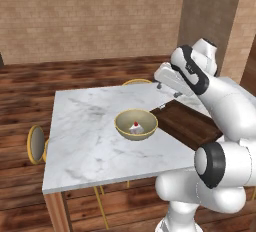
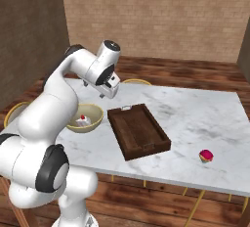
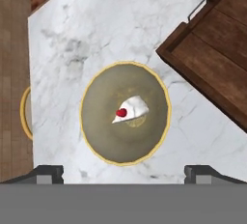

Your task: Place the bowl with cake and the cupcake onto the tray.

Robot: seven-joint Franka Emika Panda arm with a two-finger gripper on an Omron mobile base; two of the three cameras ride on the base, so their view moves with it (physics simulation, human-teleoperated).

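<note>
Your gripper [image 3: 123,172] hangs above the marble table [image 1: 85,141] with its fingers [image 3: 48,172] spread wide and nothing between them. In the hand view the two dark tips sit far apart at the bottom edge, and the bowl [image 3: 125,113] lies on the table just past them, roughly centred between the two.

The bowl [image 1: 136,124] is tan-yellow, round and upright, resting on the marble. Inside it you see a small white slice of cake [image 3: 131,110] with a red dot on top, lying near the middle of the bowl's floor.

The tray [image 2: 138,130] is dark brown wood, rectangular, with a low raised rim and a thin handle on its far short end. It sits flat on the table just beside the bowl, on the bowl's right as you see it from the right base view; bowl and tray are close but not touching. In the hand view one corner of the tray [image 3: 212,49] comes in at the upper right.

The cupcake [image 2: 206,156] stands on the marble well apart from the tray, on its far side from the bowl and near the table's front edge. Its top looks pinkish red.

You can see yellow-rimmed stools [image 1: 36,144] around the table, one at its left side.
</note>
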